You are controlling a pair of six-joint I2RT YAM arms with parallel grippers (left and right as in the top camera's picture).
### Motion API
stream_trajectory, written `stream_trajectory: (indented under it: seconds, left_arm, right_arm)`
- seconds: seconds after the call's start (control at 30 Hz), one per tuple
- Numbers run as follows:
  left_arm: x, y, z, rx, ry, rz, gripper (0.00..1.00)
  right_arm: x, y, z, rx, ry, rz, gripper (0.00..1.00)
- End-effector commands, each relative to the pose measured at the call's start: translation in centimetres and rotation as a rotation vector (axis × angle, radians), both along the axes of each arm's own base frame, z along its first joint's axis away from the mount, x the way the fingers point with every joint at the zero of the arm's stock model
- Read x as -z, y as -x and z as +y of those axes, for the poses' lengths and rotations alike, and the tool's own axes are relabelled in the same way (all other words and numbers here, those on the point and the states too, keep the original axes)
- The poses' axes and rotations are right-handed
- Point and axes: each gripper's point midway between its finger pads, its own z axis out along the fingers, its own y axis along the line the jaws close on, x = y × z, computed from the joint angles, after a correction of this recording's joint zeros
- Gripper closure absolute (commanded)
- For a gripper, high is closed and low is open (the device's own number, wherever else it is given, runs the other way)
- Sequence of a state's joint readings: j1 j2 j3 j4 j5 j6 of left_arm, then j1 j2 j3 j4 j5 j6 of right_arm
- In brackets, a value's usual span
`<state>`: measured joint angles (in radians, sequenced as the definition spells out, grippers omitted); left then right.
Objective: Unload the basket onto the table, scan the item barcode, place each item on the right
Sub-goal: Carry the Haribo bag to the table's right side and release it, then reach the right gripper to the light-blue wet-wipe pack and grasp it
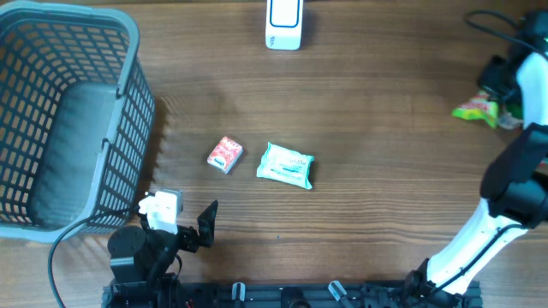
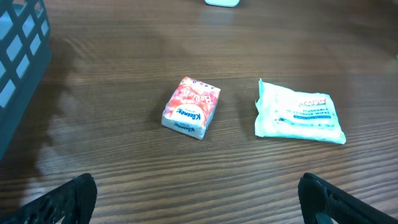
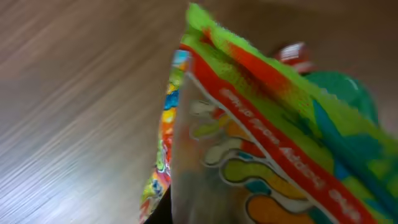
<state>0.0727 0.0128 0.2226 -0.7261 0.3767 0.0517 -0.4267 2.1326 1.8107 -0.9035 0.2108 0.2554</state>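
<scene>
Overhead first, reading from the left edge. Logging a grey basket [image 1: 128, 51] at far left, not involved. Noting left gripper [image 1: 184, 214] at lower left, spread to its widest and gripping nothing. From the left wrist view, it is facing a red tissue pack [image 2: 191, 106] and a pale wipes pack [image 2: 298, 112], both lying apart on the table [image 1: 385, 214]. Marking white scanner [image 1: 283, 24] at top centre edge. Finding the task's item, a bright green snack packet [image 1: 475, 111], at upper right, pinched by right gripper [image 1: 503, 98], which is clamped tight on it. Not managing to tell whether it is hanging clear of the wood. Judging scanner to be lying left and slightly up-frame from the snack packet, well apart, with nothing between. Judging right arm far nearer than left. Checking right wrist view: seeing it filling the frame, red band running upper left to lower right, so long axis probably diagonal there. Seeing no barcode on this face. Expecting a release on the right, away from the scanner.
</scene>
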Motion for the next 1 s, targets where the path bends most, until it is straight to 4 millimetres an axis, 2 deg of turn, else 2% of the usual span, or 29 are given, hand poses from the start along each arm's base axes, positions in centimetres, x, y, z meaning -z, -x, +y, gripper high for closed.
stream_trajectory:
  seconds: [0.0, 0.13, 0.17, 0.2, 0.27, 0.3, 0.37, 0.5, 0.53, 0.6, 0.67, 0.7, 0.73, 0.77, 0.87, 0.9, 0.97]
  left_arm:
    - [-0.2, 0.1, -0.3, 0.024, -0.006, -0.016, 0.0]
    - [-0.2, 0.1, -0.3, 0.024, -0.006, -0.016, 0.0]
    - [-0.2, 0.1, -0.3, 0.024, -0.006, -0.016, 0.0]
    - [-0.2, 0.1, -0.3, 0.024, -0.006, -0.016, 0.0]
    - [-0.2, 0.1, -0.3, 0.024, -0.006, -0.016, 0.0]
    - [-0.2, 0.1, -0.3, 0.024, -0.006, -0.016, 0.0]
    - [-0.2, 0.1, -0.3, 0.024, -0.006, -0.016, 0.0]
    - [-0.2, 0.1, -0.3, 0.024, -0.006, -0.016, 0.0]
    - [-0.2, 0.1, -0.3, 0.024, -0.006, -0.016, 0.0]
    - [-0.2, 0.1, -0.3, 0.024, -0.006, -0.016, 0.0]
    - [-0.2, 0.1, -0.3, 0.025, -0.006, -0.016, 0.0]
    - [-0.2, 0.1, -0.3, 0.024, -0.006, -0.016, 0.0]
    - [-0.2, 0.1, -0.3, 0.024, -0.006, -0.016, 0.0]
    - [-0.2, 0.1, -0.3, 0.024, -0.006, -0.016, 0.0]
    - [-0.2, 0.1, -0.3, 0.024, -0.006, -0.016, 0.0]
    - [-0.2, 0.1, -0.3, 0.024, -0.006, -0.016, 0.0]
    - [-0.2, 0.1, -0.3, 0.024, -0.006, -0.016, 0.0]
  right_arm:
    - [-1.6, 1.6, -4.2, 0.077, 0.135, 0.024, 0.95]
    - [-1.9, 2.2, -5.9, 0.113, 0.169, 0.021, 0.95]
    - [-2.1, 2.4, -6.2, 0.121, 0.186, 0.025, 0.92]
    - [-2.1, 2.3, -6.1, 0.121, 0.181, 0.022, 0.78]
    - [-2.0, 1.4, -5.0, 0.088, 0.12, -0.02, 0.18]
    - [-2.3, 0.6, -4.1, 0.063, 0.076, -0.052, 0.01]
    - [-3.9, -0.9, -2.3, 0.013, 0.009, -0.119, 0.0]
    - [-11.1, -3.2, 1.9, -0.063, -0.055, -0.282, 0.0]
    - [-13.1, -3.8, 4.0, -0.115, -0.083, -0.332, 0.0]
    - [-16.0, -4.2, 9.8, -0.256, -0.16, -0.386, 0.0]
    - [-16.7, -4.0, 15.6, -0.429, -0.209, -0.36, 0.0]
    - [-16.4, -3.6, 19.4, -0.56, -0.244, -0.325, 0.0]
    - [-15.9, -3.0, 21.8, -0.639, -0.275, -0.291, 0.0]
    - [-14.8, -1.6, 25.8, -0.726, -0.356, -0.221, 0.0]
    - [-11.4, 3.6, 34.7, -0.847, -0.651, -0.028, 0.0]
    - [-10.3, 4.8, 36.4, -0.867, -0.708, 0.015, 0.0]
    - [-7.4, 7.0, 38.3, -0.836, -0.755, 0.119, 0.0]
